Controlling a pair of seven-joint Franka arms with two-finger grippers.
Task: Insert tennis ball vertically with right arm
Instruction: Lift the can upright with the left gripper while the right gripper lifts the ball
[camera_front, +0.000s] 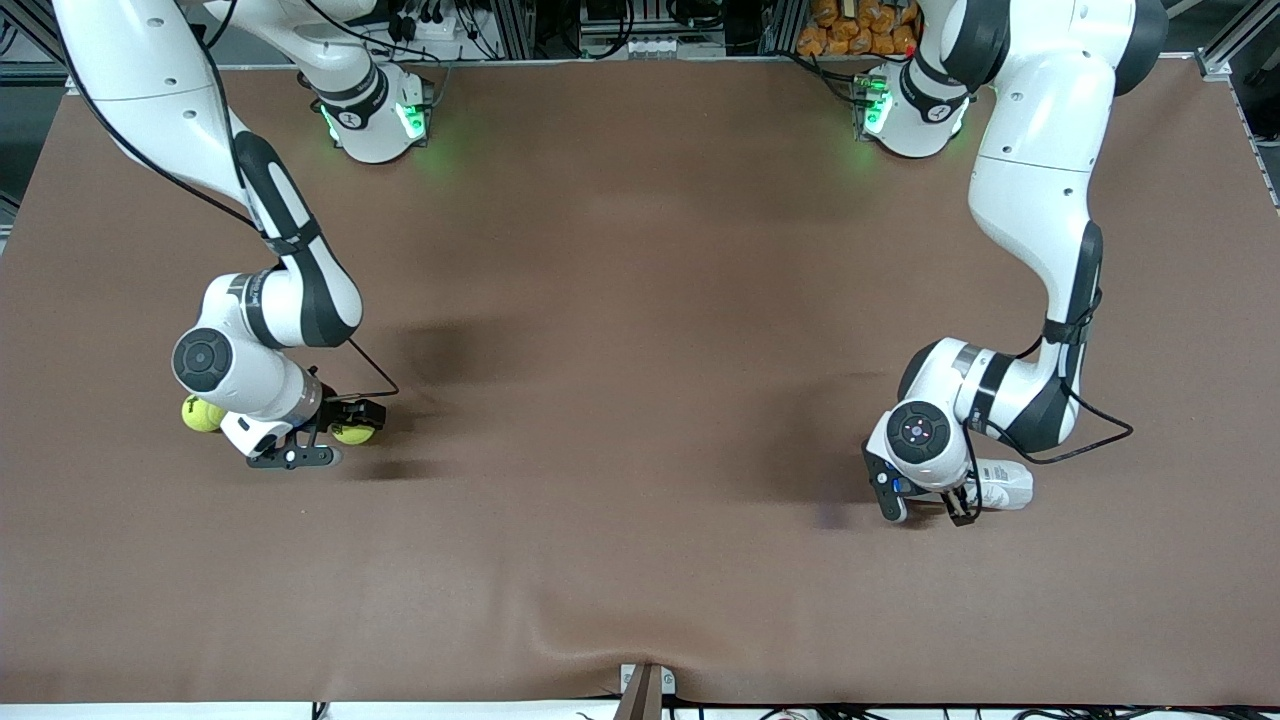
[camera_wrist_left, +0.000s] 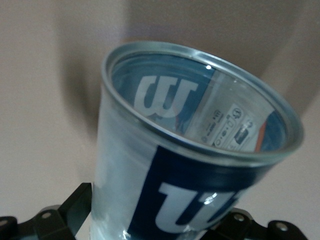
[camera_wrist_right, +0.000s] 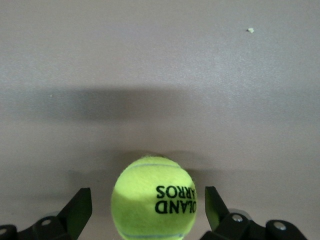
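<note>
Right hand (camera_wrist_right: 148, 210) low, fingers spread around tennis ball (camera_wrist_right: 154, 198); left hand (camera_wrist_left: 150, 220) open around can (camera_wrist_left: 190, 150).

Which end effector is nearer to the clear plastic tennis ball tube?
The left end effector: it is open around the clear plastic tube. The right end effector straddles a yellow tennis ball at the right arm's end of the table.

Ball: a yellow-green tennis ball (camera_wrist_right: 154, 198) is sitting on the brown table (camera_wrist_right: 160, 75), its black lettering facing me.
Gripper: my right gripper (camera_wrist_right: 149, 210) is standing open around it.
Fingers: my dark fingers (camera_wrist_right: 79, 210) are flanking the ball, one on each side, with a gap showing at both.
Shadow: a dark band is lying across the table.
</note>
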